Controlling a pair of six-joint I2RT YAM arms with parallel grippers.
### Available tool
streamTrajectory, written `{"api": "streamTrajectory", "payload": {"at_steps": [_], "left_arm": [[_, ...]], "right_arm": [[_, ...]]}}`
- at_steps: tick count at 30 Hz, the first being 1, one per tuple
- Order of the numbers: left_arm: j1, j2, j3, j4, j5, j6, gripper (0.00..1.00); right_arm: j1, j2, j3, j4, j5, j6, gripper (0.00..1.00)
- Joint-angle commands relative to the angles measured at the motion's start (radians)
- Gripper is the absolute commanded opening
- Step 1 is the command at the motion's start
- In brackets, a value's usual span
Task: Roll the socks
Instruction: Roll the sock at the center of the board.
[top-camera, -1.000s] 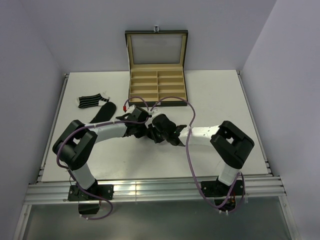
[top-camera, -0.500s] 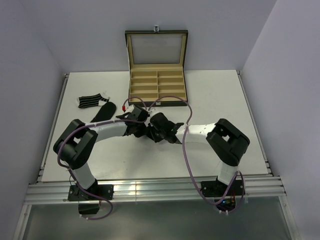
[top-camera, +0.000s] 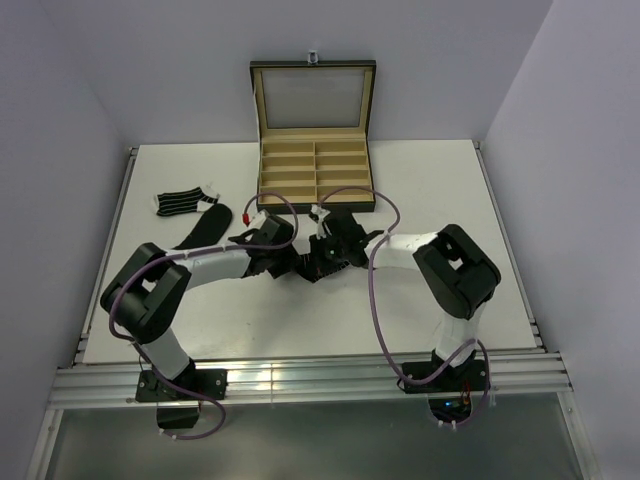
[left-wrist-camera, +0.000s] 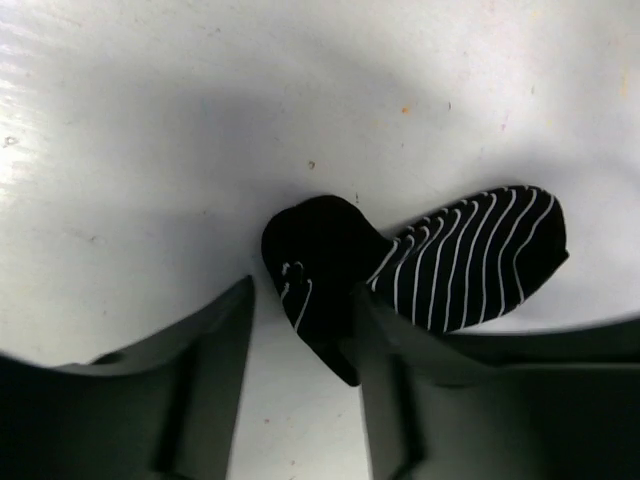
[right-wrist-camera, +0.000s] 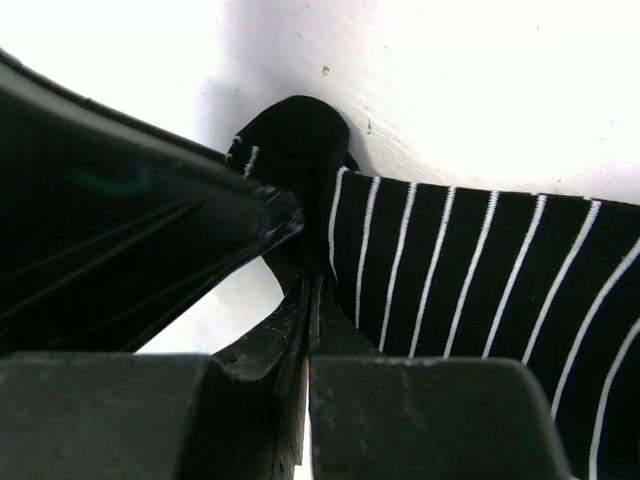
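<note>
A black sock with thin white stripes (left-wrist-camera: 470, 260) lies on the white table, its plain black end (left-wrist-camera: 320, 250) folded up. My left gripper (left-wrist-camera: 300, 335) stands open around that folded end, with table showing between its fingers (left-wrist-camera: 215, 345). My right gripper (right-wrist-camera: 312, 290) is shut, its tips pinching the fold of the same striped sock (right-wrist-camera: 450, 270). The left gripper's finger (right-wrist-camera: 150, 230) crosses that view on the left. From above, both grippers (top-camera: 288, 262) (top-camera: 318, 262) meet at mid-table and partly hide the sock. Another striped sock (top-camera: 180, 203) and a plain black sock (top-camera: 205, 228) lie at the left.
An open black box with tan compartments (top-camera: 315, 170) stands at the back centre, its lid upright. Purple cables (top-camera: 375, 260) loop over both arms. The table's left edge (top-camera: 110, 250) runs close to the loose socks.
My left gripper has opened off the sock's folded end. My right gripper has closed on the fold, and its wrist has swung back toward the box.
</note>
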Motion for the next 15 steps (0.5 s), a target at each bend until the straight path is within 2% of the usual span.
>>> {"api": "streamTrajectory", "payload": {"at_steps": [1,2,7,15], "left_arm": [[-0.005,-0.054,-0.049,0.030,-0.019,-0.012,0.53],[-0.002,-0.061,-0.066,0.043,-0.017,-0.014,0.59],[-0.002,-0.084,-0.105,0.108,0.001,0.002,0.61],[-0.002,-0.074,-0.120,0.132,0.012,0.020,0.52]], "right_arm": [[-0.059,0.069,-0.028,-0.069,-0.122,0.032,0.00],[-0.068,0.086,-0.028,-0.066,-0.160,0.038,0.00],[-0.126,0.135,-0.034,-0.040,-0.271,0.075,0.00],[-0.180,0.193,-0.036,0.004,-0.360,0.127,0.00]]}}
